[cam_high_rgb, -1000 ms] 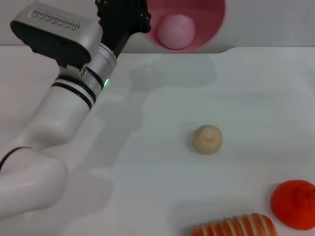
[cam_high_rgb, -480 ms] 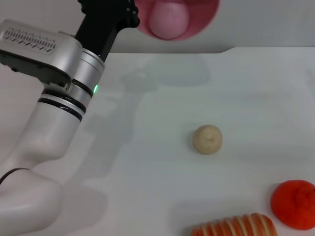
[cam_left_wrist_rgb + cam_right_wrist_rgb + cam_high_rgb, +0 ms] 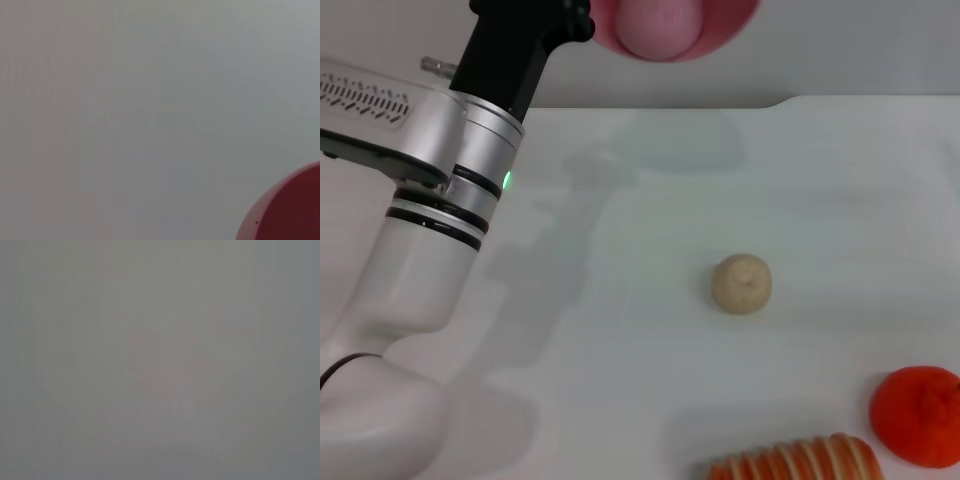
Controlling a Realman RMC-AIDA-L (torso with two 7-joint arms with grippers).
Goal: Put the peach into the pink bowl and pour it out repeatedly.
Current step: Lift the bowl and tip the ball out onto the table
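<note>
The pink bowl (image 3: pixel 732 28) hangs in the air at the top edge of the head view, tilted with its opening toward me and partly cut off. The peach (image 3: pixel 658 24) lies inside it, against the lower wall. My left gripper (image 3: pixel 584 18) is at the bowl's left rim, on the black end of the raised left arm, and holds the bowl above the table's far side. The left wrist view shows only a curved piece of the bowl's wall (image 3: pixel 292 210). My right gripper is out of view; its wrist view shows plain grey.
On the white table (image 3: pixel 620 330) lie a beige bun-like lump (image 3: pixel 741 283) in the middle, an orange tangerine (image 3: pixel 918 415) at the front right, and a striped orange-and-white piece (image 3: pixel 795 462) at the front edge. The left arm spans the left side.
My left arm has lifted the bowl higher and a little left, so more of it leaves the top of the view. The peach stays inside it.
</note>
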